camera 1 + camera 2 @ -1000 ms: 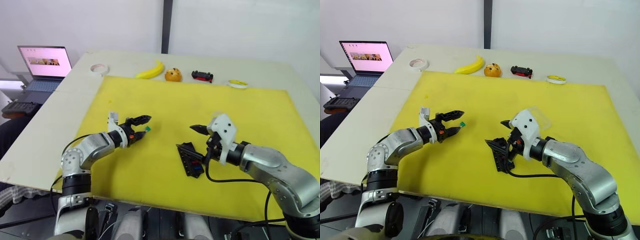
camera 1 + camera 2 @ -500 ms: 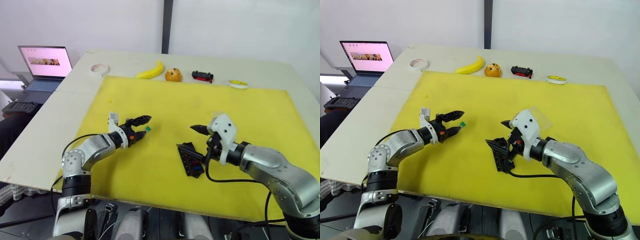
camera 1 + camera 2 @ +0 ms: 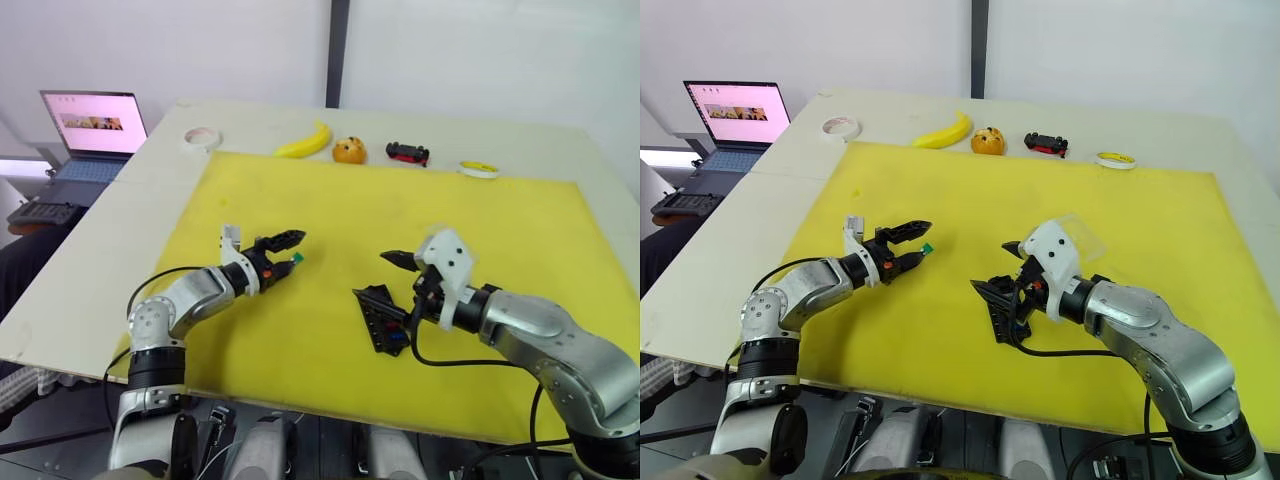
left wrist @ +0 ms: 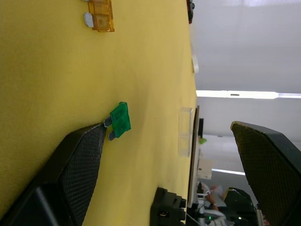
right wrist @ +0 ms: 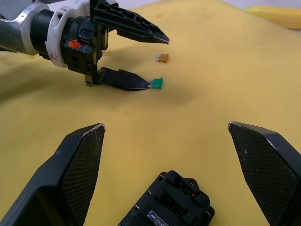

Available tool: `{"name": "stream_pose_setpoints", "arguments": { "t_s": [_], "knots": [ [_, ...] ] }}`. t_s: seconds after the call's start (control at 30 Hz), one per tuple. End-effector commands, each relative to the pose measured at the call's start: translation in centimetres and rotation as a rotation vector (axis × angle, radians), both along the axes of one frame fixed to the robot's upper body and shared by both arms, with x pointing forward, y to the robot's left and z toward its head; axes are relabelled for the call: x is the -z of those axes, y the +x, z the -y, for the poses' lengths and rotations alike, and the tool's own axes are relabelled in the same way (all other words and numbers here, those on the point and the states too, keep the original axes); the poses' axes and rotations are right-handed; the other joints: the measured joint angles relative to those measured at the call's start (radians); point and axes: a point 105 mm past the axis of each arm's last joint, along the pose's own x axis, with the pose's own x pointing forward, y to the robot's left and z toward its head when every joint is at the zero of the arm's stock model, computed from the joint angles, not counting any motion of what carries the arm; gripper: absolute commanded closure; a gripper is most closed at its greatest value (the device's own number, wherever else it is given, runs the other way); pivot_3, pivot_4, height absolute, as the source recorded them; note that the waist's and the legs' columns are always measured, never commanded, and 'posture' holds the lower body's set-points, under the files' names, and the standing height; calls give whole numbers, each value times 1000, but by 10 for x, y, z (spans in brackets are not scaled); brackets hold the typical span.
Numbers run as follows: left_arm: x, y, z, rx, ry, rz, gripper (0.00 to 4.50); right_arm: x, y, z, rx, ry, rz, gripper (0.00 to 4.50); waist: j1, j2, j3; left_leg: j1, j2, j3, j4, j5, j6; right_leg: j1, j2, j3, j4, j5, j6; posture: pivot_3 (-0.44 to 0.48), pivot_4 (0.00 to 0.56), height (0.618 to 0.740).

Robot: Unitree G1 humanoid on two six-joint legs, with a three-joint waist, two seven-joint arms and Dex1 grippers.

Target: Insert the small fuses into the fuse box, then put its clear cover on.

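A green fuse [image 3: 296,257] lies on the yellow mat [image 3: 400,210]. My left gripper [image 3: 284,251] is open around it, and the lower fingertip [image 5: 141,86] touches its metal legs. A brown-yellow fuse [image 5: 162,57] lies a little further away on the mat. The black fuse box [image 3: 381,318] rests on the mat near the front, with a red and a blue fuse in its slots. My right gripper [image 5: 164,126] hangs wide open just above and behind the box, holding nothing. The clear cover [image 3: 1087,236] lies behind my right wrist.
Along the table's far edge sit a banana [image 3: 303,143], an orange [image 3: 347,150], a red-and-black toy car [image 3: 406,152] and two tape rolls [image 3: 201,136] [image 3: 476,167]. A laptop [image 3: 92,125] stands beyond the table's left edge.
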Motion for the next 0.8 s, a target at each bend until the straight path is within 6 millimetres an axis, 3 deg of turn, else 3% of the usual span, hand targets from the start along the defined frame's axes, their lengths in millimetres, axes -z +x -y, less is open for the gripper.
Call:
{"name": "stream_pose_setpoints", "arguments": {
  "t_s": [0.03, 0.13, 0.73, 0.8],
  "knots": [
    [10, 1, 5, 3, 8, -34, 258, -12, -3, -2, -10, 7, 51, 9, 5, 0, 0, 0, 0, 0, 0, 0, 0, 0, 0, 0, 0, 0, 0, 0, 150, 740],
    [11, 0, 6, 7, 15, -38, 1348, -12, -3, -2, -9, 6, 50, 0, 13, 0, 0, 0, 0, 0, 0, 0, 0, 0, 0, 0, -1, 0, 0, 0, 150, 740],
    [15, 0, 8, 11, 28, -53, 1348, -11, -4, 1, -7, -2, 46, 0, 17, 0, 0, 0, 0, 0, -1, -1, 1, 0, -1, 0, -2, 0, 0, 0, 150, 740],
    [16, 0, 8, 12, 31, -55, 1933, -11, -4, 1, -7, -3, 46, 0, 17, 0, 0, 0, 0, 0, -1, -1, 1, 0, -1, 0, -2, 0, 0, 0, 150, 740]
  ]
}}
